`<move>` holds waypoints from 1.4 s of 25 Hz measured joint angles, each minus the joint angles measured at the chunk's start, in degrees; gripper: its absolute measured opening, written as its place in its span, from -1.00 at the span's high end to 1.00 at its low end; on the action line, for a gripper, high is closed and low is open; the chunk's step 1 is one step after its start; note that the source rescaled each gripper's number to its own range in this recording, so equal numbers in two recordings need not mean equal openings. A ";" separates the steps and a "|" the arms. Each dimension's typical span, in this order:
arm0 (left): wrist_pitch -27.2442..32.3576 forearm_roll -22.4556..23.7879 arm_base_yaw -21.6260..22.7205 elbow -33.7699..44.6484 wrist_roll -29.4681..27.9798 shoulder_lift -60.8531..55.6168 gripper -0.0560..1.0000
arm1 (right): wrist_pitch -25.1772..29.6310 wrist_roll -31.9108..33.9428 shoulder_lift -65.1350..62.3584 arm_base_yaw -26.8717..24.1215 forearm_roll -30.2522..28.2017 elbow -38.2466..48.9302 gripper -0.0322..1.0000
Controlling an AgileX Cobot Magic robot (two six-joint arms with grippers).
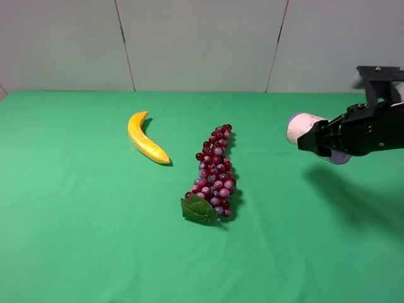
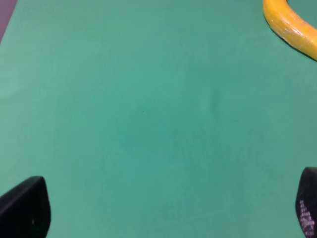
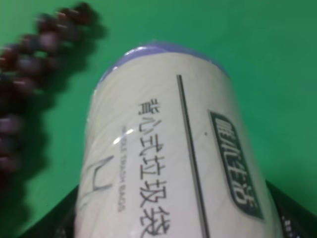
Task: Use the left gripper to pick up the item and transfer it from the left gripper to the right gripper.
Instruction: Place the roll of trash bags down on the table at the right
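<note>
So the right gripper [image 1: 320, 140] is clamped on the roll [image 1: 299, 127] (smooth cream label, purple ends) in midair; left gripper [image 2: 166, 210] gapes wide over green cloth [image 1: 82, 221].

Exterior high camera: raised, facing back wall [image 1: 202, 44], looking down across green table [image 1: 76, 252]. Left wrist camera: well above table, pointing down; banana [image 2: 292, 27] at frame edge, shared with high view. Right wrist camera: very close on roll [image 3: 173, 163]; grapes [image 3: 25, 74] blurred beyond, both shared with high view.
</note>
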 joint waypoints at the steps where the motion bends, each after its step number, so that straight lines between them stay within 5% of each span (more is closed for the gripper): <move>1: 0.00 0.00 0.00 0.00 0.00 0.00 -1.00 | -1.30 0.00 1.52 0.00 -0.15 0.00 0.93; 10: 0.00 0.00 0.00 0.00 0.00 0.00 -1.00 | -10.28 0.04 10.22 0.00 -0.21 0.00 0.93; 33: 0.00 0.06 0.00 0.00 0.00 0.00 -1.00 | -7.94 0.04 10.78 0.00 -0.21 0.00 0.93; 34: 0.00 0.06 0.00 0.00 0.00 0.00 -1.00 | -7.82 0.04 10.78 0.00 -0.16 0.00 0.85; 35: 0.00 0.06 0.00 0.00 0.00 0.00 -1.00 | -7.82 0.04 10.78 0.00 -0.16 -0.06 0.30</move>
